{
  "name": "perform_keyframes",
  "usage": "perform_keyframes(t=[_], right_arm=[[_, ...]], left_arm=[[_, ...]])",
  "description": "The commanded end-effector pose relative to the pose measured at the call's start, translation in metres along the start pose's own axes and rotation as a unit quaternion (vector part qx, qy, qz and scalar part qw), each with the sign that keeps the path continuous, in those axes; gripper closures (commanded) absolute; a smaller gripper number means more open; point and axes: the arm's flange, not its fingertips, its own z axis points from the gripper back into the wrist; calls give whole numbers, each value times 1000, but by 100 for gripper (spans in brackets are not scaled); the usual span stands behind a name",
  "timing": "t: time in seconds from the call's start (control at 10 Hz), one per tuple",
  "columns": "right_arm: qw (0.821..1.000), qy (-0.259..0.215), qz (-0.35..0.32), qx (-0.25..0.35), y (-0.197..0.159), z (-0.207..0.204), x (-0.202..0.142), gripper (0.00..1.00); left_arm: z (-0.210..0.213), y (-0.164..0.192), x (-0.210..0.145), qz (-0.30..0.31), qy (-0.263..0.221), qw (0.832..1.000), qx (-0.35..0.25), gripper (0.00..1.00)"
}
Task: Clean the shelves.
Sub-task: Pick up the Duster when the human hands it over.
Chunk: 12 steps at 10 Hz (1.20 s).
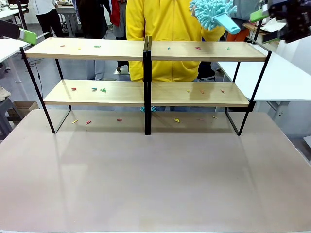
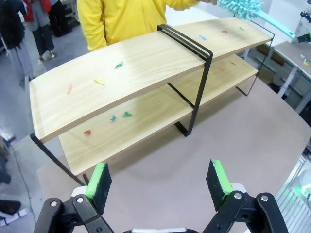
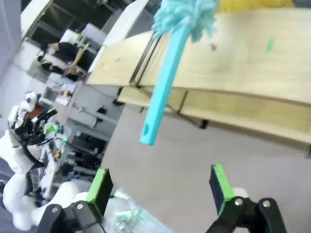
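Shelves [image 1: 97, 49]: two light-wood tiers, black frame, coloured scraps scattered.

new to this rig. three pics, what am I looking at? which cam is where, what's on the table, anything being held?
It's a two-armed robot at a table, with a person in a yellow top standing across from it.

The front view comes from a fixed camera between the arms, looking over the table at the person. The other two pictures come from cameras on the wrists, each looking along its own black fingers with green pads.

On the table stand the shelves: two tiers of light wood in a thin black frame. Small coloured scraps are scattered over the boards and on the table beneath.

The left gripper is open and holds nothing. The right gripper is open too, up at the shelves' right end. Ahead of it hangs a teal fluffy duster, handle toward the gripper; the person seems to offer it, but the holding hand is hard to make out.
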Motion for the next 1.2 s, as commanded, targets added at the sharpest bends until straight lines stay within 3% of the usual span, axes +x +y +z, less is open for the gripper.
perform_keyframes(t=[0.0, 0.3, 0.7, 0.8, 0.9, 1.0, 1.1], right_arm=[[996, 20, -71, 44, -11, -37, 44, 0], [990, 0, -133, 41, -22, -75, 73, 0], [990, -13, -136, 42, -22, -77, 80, 0], [990, -15, -132, 47, -23, -78, 81, 42], [989, -14, -138, 48, -23, -79, 81, 59], [988, -13, -143, 50, -24, -79, 82, 100], [988, -14, -146, 49, -25, -78, 82, 100]], left_arm=[[0, 1, 0, -3, -1, 1000, 0, 0], [0, 1, 0, -3, -1, 1000, 0, 0], [0, 1, 0, -3, -1, 1000, 0, 0], [0, 1, 0, -3, -1, 1000, 0, 0], [0, 1, 0, -3, -1, 1000, 0, 0], [0, 1, 0, -3, -1, 1000, 0, 0], [0, 1, 0, -3, -1, 1000, 0, 0]])
